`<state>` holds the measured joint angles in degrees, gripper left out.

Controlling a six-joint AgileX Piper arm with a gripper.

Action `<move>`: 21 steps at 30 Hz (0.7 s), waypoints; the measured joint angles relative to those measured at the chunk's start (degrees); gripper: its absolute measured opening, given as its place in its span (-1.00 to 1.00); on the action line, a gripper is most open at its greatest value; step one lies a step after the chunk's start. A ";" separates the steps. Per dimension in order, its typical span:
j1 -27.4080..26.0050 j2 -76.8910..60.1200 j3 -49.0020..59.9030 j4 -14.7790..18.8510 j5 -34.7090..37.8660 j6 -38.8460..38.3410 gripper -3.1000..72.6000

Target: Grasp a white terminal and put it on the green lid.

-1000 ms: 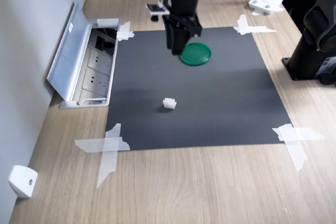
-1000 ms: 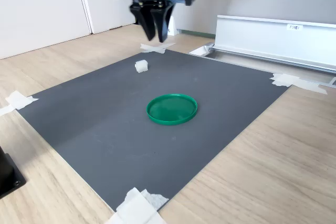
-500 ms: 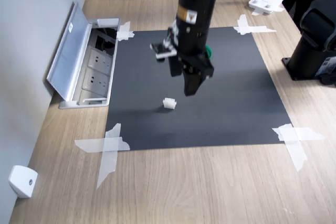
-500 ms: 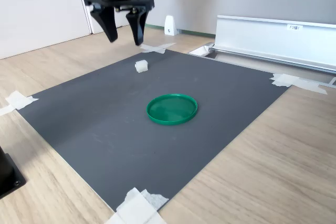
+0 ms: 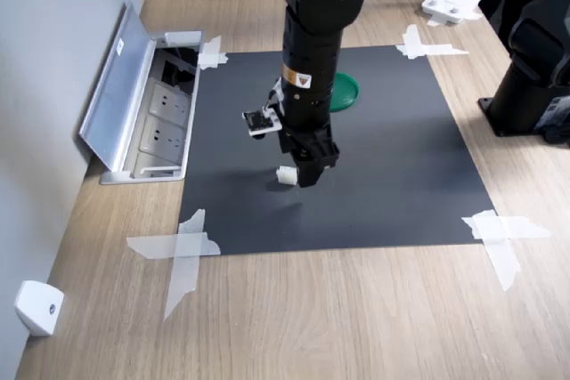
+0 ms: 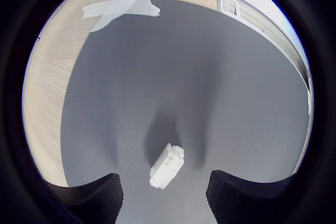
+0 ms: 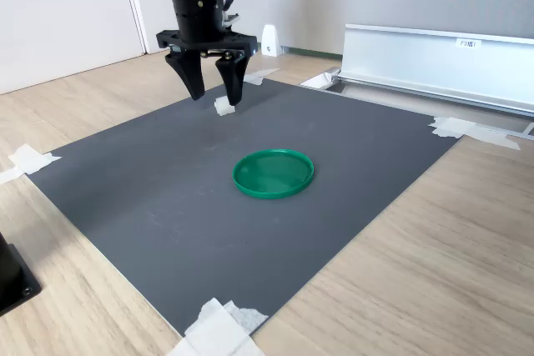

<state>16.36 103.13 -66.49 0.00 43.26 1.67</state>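
Observation:
The white terminal lies on the black mat, near the mat's edge that is closer to the first exterior view. My gripper points down just above it, open. In the wrist view the terminal sits between the two dark fingertips and slightly ahead of them, touching neither. The green lid rests flat mid-mat, apart from the terminal. In the first exterior view the arm hides most of the green lid.
An open floor socket box with a raised metal cover borders the mat. White tape strips hold the mat's corners. A black base stands at the first exterior view's right, and a white wedge piece sits by the wall.
The arm has swung from between the green lid and the terminal over to the terminal and dropped low. The fingers spread from nearly together to open, now on either side of the terminal.

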 joint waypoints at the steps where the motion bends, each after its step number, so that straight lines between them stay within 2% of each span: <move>1: 0.00 0.34 0.00 0.00 -0.29 0.16 0.88; 16: 0.00 2.81 -0.18 0.00 -3.47 0.80 0.88; 18: 0.00 2.81 -0.18 0.00 -4.00 0.93 0.83; 21: 0.00 2.81 -0.24 0.00 -4.94 1.21 0.63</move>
<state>16.36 105.94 -66.72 0.00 38.32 2.89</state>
